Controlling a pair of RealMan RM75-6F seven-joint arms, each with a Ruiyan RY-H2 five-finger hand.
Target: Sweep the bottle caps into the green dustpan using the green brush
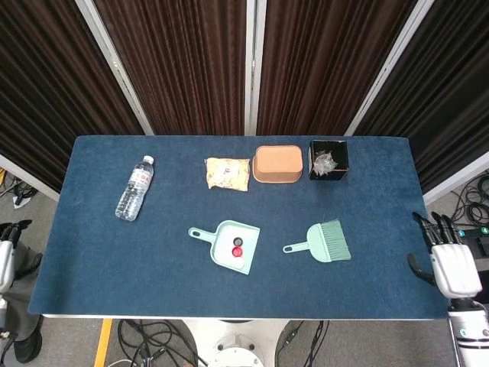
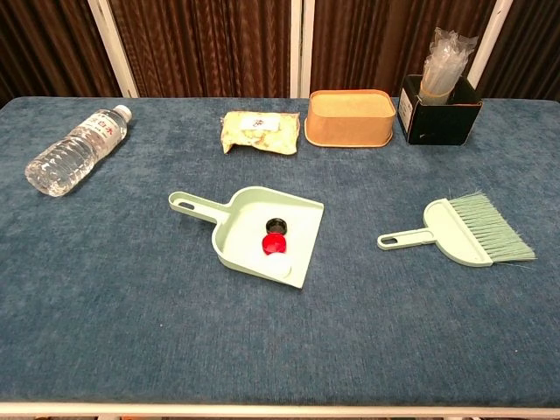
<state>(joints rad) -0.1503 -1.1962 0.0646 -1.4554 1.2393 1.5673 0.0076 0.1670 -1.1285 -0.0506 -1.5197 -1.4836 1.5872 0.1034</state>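
The green dustpan lies at the table's middle, handle pointing left. Three bottle caps sit inside it: a black cap, a red cap and a white cap. The green brush lies flat to the right of the pan, held by nothing. My right hand hangs off the table's right edge with its fingers spread and empty. Only a sliver of my left hand shows at the far left, off the table. Neither hand appears in the chest view.
A water bottle lies at the back left. Along the back stand a snack packet, a tan box and a black box with crumpled plastic inside.
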